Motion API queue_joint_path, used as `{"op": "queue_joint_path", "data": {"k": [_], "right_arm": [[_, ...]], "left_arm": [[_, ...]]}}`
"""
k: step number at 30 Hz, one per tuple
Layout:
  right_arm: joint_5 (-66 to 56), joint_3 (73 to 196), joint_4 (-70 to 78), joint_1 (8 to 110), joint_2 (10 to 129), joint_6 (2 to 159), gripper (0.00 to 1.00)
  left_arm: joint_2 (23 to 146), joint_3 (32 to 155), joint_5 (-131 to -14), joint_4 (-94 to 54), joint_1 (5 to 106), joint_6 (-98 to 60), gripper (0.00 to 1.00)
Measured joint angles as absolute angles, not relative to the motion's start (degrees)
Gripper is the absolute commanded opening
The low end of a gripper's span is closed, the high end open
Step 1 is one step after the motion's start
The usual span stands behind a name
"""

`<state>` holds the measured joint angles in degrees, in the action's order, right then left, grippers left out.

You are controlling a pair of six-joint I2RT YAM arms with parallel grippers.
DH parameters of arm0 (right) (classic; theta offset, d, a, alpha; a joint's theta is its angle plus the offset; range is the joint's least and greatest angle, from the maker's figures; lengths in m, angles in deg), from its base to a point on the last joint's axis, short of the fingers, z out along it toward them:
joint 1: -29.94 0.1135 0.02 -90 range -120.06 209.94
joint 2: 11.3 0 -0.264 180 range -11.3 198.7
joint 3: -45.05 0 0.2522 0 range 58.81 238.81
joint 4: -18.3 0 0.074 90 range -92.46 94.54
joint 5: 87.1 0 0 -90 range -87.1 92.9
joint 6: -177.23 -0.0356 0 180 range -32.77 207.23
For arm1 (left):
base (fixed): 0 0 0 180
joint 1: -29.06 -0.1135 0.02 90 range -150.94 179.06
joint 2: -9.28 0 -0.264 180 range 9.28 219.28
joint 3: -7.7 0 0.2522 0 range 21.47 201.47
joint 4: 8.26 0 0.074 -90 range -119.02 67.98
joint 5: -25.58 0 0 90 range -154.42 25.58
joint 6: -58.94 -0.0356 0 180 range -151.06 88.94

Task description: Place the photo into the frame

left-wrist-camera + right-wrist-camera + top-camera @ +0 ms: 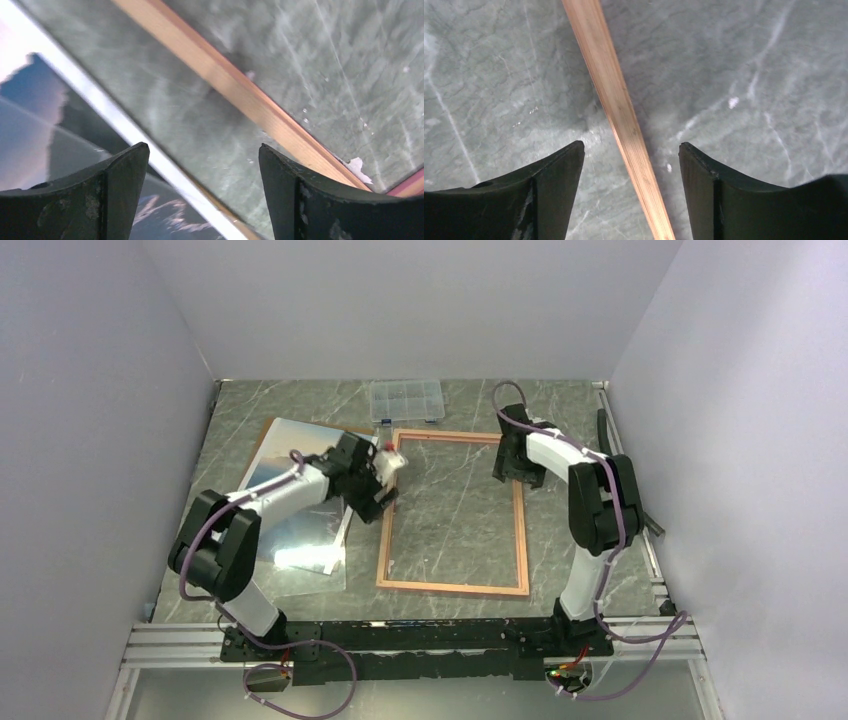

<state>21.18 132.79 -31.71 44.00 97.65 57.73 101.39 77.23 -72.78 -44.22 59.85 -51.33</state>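
The frame (452,587) lies flat on the marble table, wood-brown side up, the marble showing through it. The photo (283,456), a glossy mountain print, lies left of it, partly under my left arm. My left gripper (385,487) hovers open at the frame's left rail. In the left wrist view my left gripper (204,150) has bare table and the photo's white edge (40,115) between its fingers, with the frame's rail (235,92) beside the right finger. My right gripper (520,472) is open near the frame's far right corner. In the right wrist view my right gripper (631,146) straddles the rail (624,120) without touching it.
A clear plastic compartment box (406,400) stands at the back, just beyond the frame. A brown board edge (345,429) shows under the photo's far end. White walls close in on three sides. A metal rail (400,642) runs along the near edge.
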Motion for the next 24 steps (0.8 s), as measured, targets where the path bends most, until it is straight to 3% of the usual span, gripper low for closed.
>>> {"op": "queue_joint_path", "data": {"k": [6, 10, 16, 24], "right_arm": [[23.5, 131.5, -33.0, 45.8, 86.4, 53.9, 0.99], [23.8, 136.0, -33.3, 54.4, 81.8, 51.9, 1.00], [17.8, 151.1, -31.4, 72.8, 91.5, 50.3, 0.99], [4.5, 166.7, -31.0, 80.2, 110.7, 49.4, 0.96]], "left_arm": [[102.0, 94.8, -81.0, -55.4, 45.6, -50.3, 0.94], [101.5, 103.8, -82.5, -61.0, 35.3, -50.5, 0.94], [106.9, 113.9, -80.6, -67.8, 17.8, -51.7, 0.94], [111.9, 103.6, -63.8, -64.3, 3.4, -56.6, 0.89]]}}
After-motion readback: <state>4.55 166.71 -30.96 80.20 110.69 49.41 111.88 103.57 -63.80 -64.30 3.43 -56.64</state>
